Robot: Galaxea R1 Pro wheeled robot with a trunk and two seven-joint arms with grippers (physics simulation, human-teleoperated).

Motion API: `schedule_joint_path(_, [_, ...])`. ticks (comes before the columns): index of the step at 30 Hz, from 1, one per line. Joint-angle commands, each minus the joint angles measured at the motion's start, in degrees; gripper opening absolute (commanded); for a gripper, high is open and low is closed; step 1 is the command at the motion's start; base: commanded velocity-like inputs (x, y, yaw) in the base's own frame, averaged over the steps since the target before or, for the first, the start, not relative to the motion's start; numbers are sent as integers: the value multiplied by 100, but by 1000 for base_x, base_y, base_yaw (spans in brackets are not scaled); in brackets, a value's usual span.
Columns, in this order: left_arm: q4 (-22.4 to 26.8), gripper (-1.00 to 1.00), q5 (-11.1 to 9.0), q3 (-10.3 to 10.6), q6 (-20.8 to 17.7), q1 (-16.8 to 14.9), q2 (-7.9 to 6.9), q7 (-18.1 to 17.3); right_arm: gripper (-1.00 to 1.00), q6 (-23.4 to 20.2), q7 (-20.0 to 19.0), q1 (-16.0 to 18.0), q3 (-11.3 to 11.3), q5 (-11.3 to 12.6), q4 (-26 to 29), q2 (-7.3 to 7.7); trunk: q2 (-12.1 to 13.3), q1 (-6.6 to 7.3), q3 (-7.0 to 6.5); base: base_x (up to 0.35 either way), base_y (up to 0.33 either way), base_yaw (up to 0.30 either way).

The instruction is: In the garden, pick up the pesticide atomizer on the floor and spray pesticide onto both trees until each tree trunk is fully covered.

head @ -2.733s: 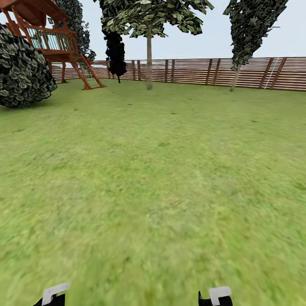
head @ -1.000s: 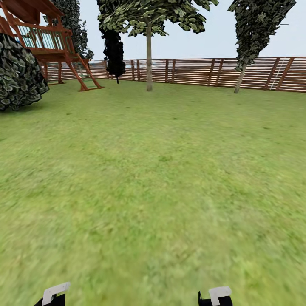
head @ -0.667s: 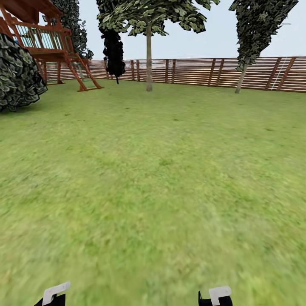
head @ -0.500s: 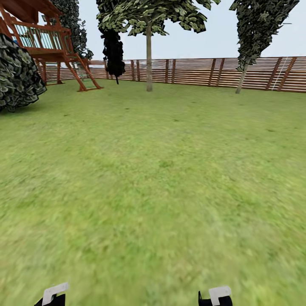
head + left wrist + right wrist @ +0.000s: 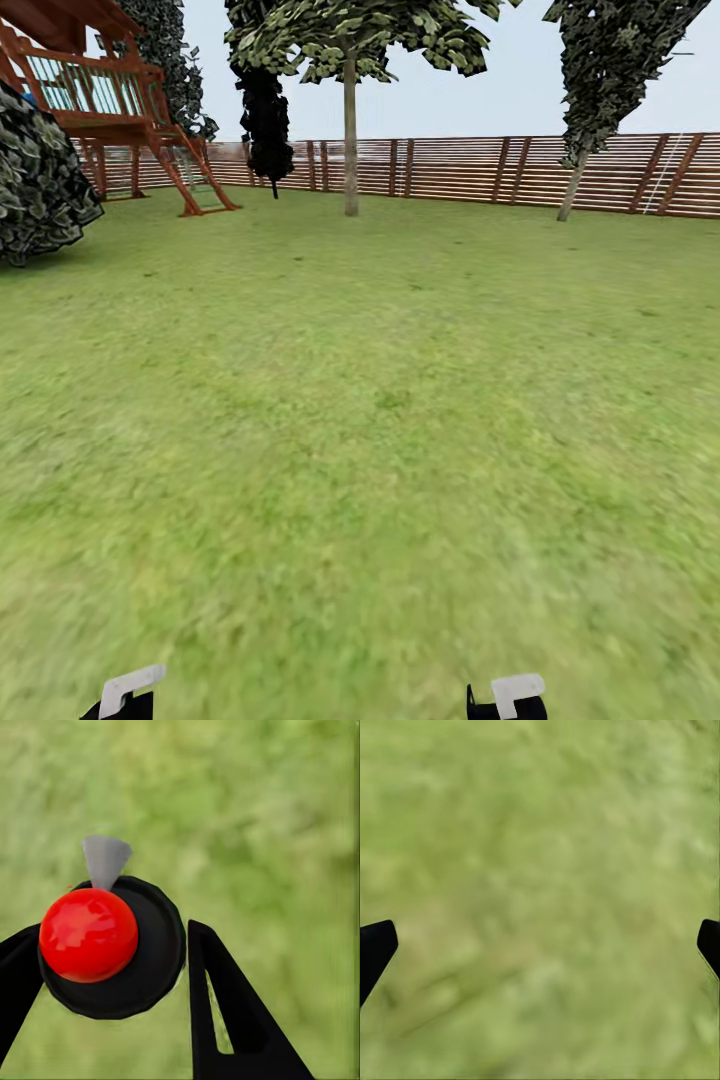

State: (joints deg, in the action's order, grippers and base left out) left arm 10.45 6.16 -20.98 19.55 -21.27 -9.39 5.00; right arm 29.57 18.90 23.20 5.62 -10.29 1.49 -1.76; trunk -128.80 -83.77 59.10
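Two black fingers of the left end effector point(image 5: 112, 967) clamp the pesticide atomizer point(image 5: 112, 945), apparently, above the floor point(image 5: 380, 450); right end effector point(image 5: 540, 945) spread wide over grass.

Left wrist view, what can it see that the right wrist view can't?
The left wrist view has the pesticide atomizer, black and round with a red ball on top and a grey spout, gripped between the fingers of the left gripper. The right wrist view has the right gripper, its fingers wide apart with nothing between them. Both show blurry green grass.
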Motion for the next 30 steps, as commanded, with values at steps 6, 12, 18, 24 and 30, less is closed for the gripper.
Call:
schedule_joint_path(6, [1, -100, 2, -1, 0, 0, 1, 1, 100, -3, 0, 0, 0, 0, 0, 0, 0, 0, 0, 337, 0, 0])
schedule_joint_path(12, [1, -100, 7, 6, -4, 0, 7, 9, 100, -3, 0, 0, 0, 0, -1, 0, 0, 0, 0, 337, 0, 0])
schedule_joint_path(18, [-1, -100, 13, 6, -4, 0, 9, 1, 100, -2, 0, 0, 0, -1, 0, 0, 0, 0, 0, 337, 0, 0])
schedule_joint_path(24, [0, -100, 11, 6, -4, 0, 7, 1, 100, -4, 0, 0, 0, -1, 0, 0, 0, 0, 0, 337, 0, 0])
schedule_joint_path(30, [1, -100, 8, 6, -3, 0, 7, 1, 100, -2, 0, 0, 0, -3, 0, 0, 0, 0, 0, 337, 0, 0])
